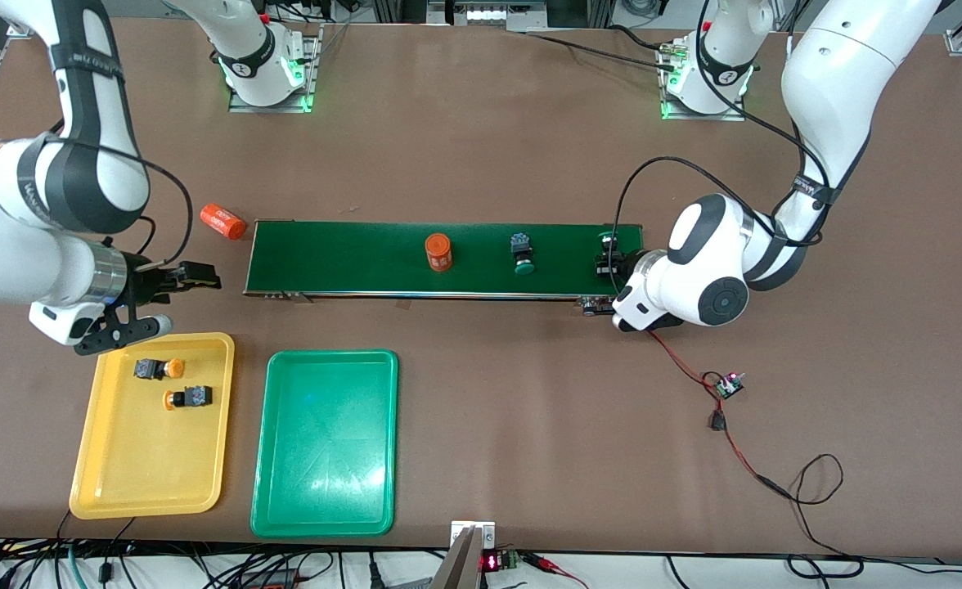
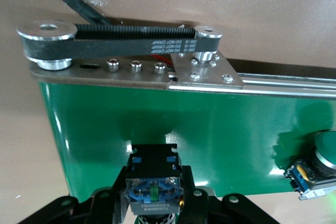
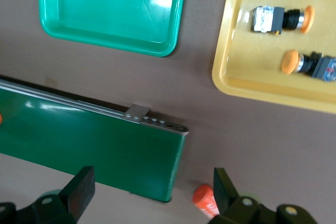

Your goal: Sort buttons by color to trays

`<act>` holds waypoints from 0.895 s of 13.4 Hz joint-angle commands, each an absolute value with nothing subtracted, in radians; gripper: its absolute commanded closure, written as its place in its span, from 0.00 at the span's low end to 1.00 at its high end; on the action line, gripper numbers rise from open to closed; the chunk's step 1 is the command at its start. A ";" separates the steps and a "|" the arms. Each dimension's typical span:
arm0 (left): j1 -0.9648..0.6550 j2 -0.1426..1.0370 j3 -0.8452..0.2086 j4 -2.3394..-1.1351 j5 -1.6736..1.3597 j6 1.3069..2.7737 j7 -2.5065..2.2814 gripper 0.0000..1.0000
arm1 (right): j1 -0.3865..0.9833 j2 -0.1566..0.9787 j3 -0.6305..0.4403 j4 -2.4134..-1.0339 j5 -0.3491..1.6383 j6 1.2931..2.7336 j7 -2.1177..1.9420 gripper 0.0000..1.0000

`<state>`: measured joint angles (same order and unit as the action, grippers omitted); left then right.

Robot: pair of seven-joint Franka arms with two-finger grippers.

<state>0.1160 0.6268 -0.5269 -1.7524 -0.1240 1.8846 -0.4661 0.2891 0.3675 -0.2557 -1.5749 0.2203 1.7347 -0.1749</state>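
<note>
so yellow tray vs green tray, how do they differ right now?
The yellow tray holds two orange-capped buttons; the green tray holds nothing. The yellow tray sits toward the right arm's end of the table, under the right gripper; the green tray lies beside it, nearer the table's middle. Colour differs. Both are shallow rectangles with rounded corners, nearer the front camera than the conveyor.

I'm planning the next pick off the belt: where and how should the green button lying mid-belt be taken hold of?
Grip the green button by its dark blocky body, not the round cap, which would likely slip. It lies on its side on the conveyor belt, cap toward the front camera, so come straight down from above with the fingers closing across the body's flat sides.
</note>
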 commanded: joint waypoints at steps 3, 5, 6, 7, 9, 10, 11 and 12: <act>0.127 0.597 -0.531 -1.740 -0.112 1.878 -0.469 0.00 | 0.298 0.247 -0.252 -1.598 0.111 1.707 -0.025 0.00; 0.149 0.545 -0.529 -1.718 -0.112 1.844 -0.471 0.00 | 0.209 0.193 -0.252 -1.598 0.091 1.704 -0.031 0.00; 0.162 0.525 -0.525 -1.685 -0.112 1.800 -0.471 0.00 | 0.169 0.177 -0.249 -1.598 0.062 1.704 -0.034 0.00; 0.175 0.511 -0.514 -1.637 -0.112 1.749 -0.471 0.00 | 0.129 0.157 -0.239 -1.600 0.034 1.704 -0.044 0.00; 0.189 0.476 -0.479 -1.589 -0.082 1.692 -0.466 0.00 | 0.033 0.114 -0.163 -1.600 0.028 1.672 -0.055 0.00; 0.190 0.444 -0.468 -1.589 -0.043 1.692 -0.433 0.00 | -0.032 0.103 -0.099 -1.598 0.028 1.669 -0.054 0.00; 0.190 0.418 -0.451 -1.591 -0.011 1.692 -0.375 0.00 | -0.050 0.106 -0.077 -1.595 0.025 1.669 -0.054 0.00; 0.183 0.390 -0.412 -1.591 0.009 1.692 -0.317 0.00 | -0.051 0.112 -0.077 -1.597 0.018 1.669 -0.054 0.00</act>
